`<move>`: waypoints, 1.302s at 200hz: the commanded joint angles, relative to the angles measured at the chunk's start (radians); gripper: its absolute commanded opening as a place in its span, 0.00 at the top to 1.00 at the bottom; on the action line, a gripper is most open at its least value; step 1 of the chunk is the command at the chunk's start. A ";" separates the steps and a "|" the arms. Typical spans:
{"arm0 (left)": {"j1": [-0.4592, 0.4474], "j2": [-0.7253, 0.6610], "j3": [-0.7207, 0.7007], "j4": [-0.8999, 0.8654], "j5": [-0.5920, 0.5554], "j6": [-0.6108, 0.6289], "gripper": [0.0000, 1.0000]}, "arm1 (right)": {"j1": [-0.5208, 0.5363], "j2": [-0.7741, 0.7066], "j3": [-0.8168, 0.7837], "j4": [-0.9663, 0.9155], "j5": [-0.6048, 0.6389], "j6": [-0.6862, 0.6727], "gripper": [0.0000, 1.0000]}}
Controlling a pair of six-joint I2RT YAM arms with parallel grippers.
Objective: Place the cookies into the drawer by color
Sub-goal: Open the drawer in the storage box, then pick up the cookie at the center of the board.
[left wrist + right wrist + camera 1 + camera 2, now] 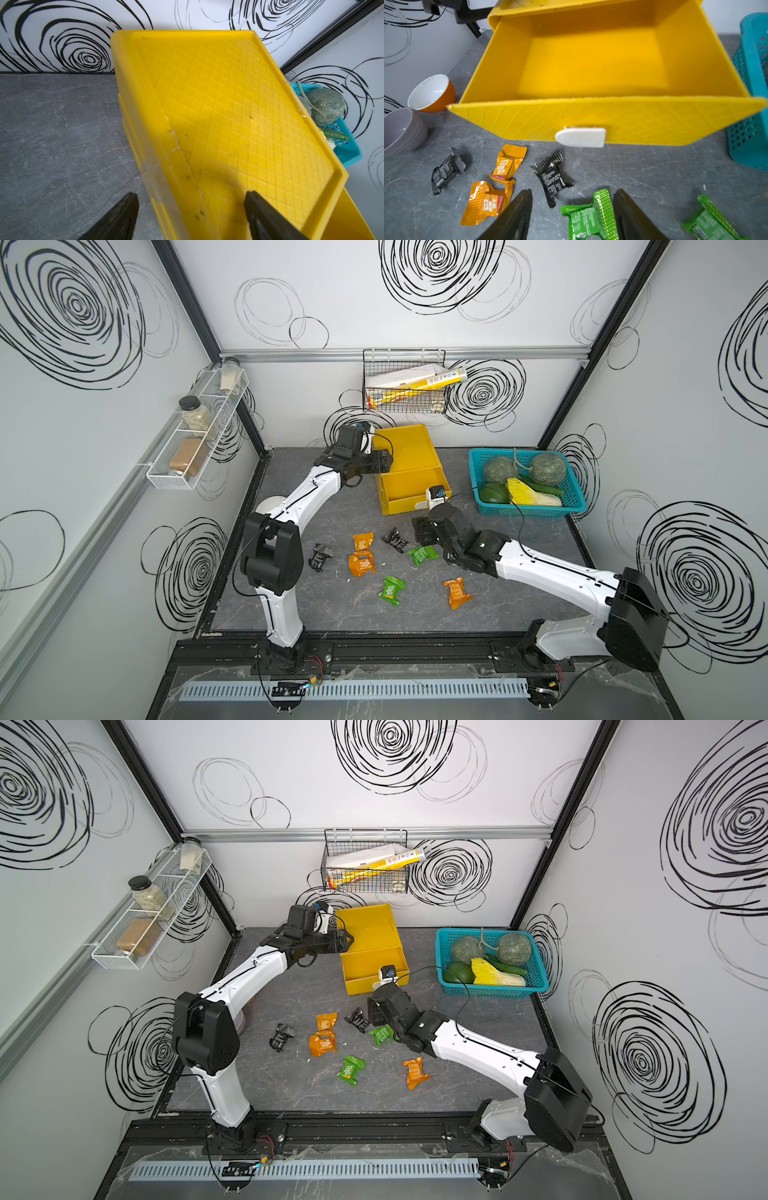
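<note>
Green cookie packet (591,216) lies on the bench (654,176) between the spread right fingers (515,220), before the open drawer (654,122): likely light, slippery foil, best pinched across its middle; left fingers (261,216) spread too.

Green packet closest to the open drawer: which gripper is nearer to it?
Right. The right gripper hovers open high above the green packet, which shows between its jaws; the left gripper is open at the yellow chest, over its top edge, well away.
</note>
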 commanded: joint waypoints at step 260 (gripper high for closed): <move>0.189 -0.912 -0.750 0.185 0.111 0.245 0.01 | 0.208 0.232 -0.390 0.808 0.056 -0.450 0.17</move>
